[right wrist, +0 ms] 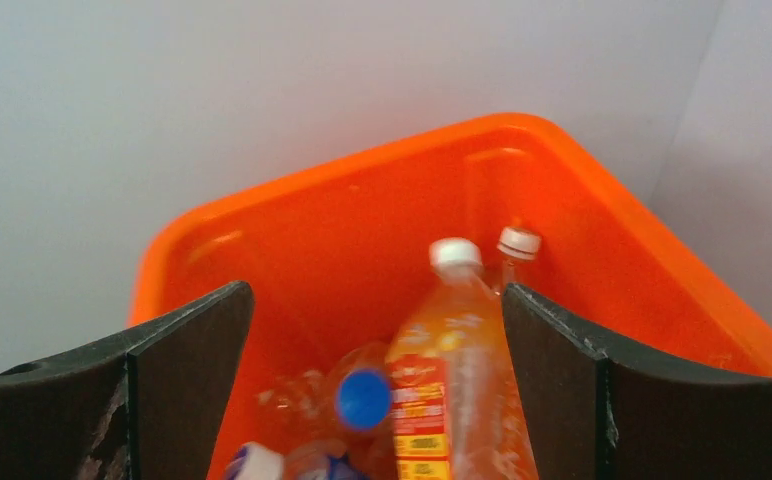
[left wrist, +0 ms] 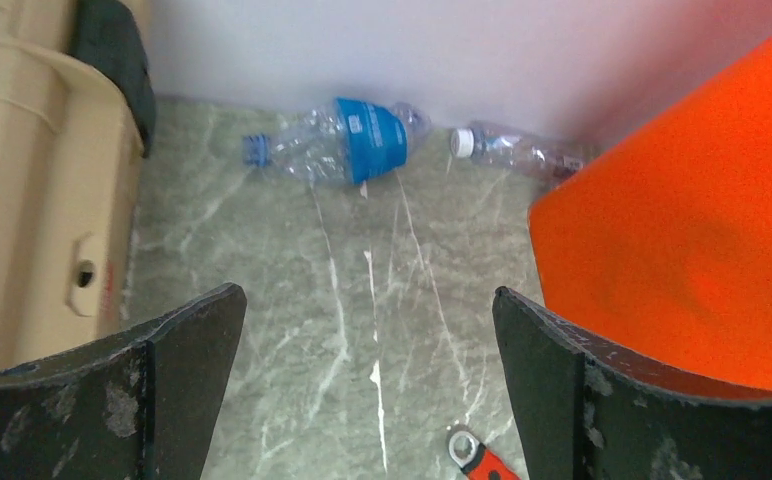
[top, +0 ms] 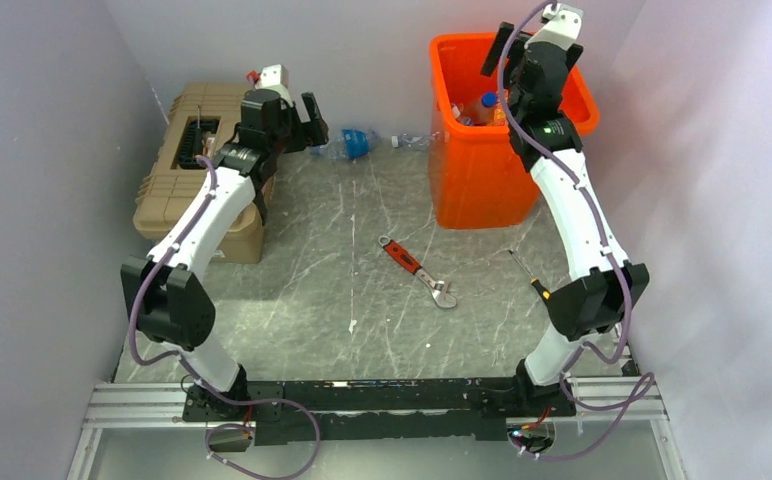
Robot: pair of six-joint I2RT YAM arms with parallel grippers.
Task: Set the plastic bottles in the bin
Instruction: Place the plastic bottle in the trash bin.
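Observation:
The orange bin (top: 472,185) stands at the back right. My right gripper (right wrist: 377,288) hangs open over the bin's mouth (right wrist: 292,230). Below its jaws an orange-tinted bottle (right wrist: 452,370) with a red label and white cap lies blurred inside, beside a blue-capped bottle (right wrist: 362,398) and a white-capped one (right wrist: 517,243). By the back wall lie a clear bottle with a blue label (left wrist: 347,142) and a clear white-capped bottle (left wrist: 517,150). My left gripper (left wrist: 367,292) is open and empty above the floor, short of these two. In the top view both grippers show: left (top: 300,125), right (top: 515,60).
A tan toolbox (top: 197,160) sits at the back left, close beside my left arm. A red-handled wrench (top: 417,272) and a small screwdriver (top: 527,272) lie mid-floor. White walls close in the back and both sides.

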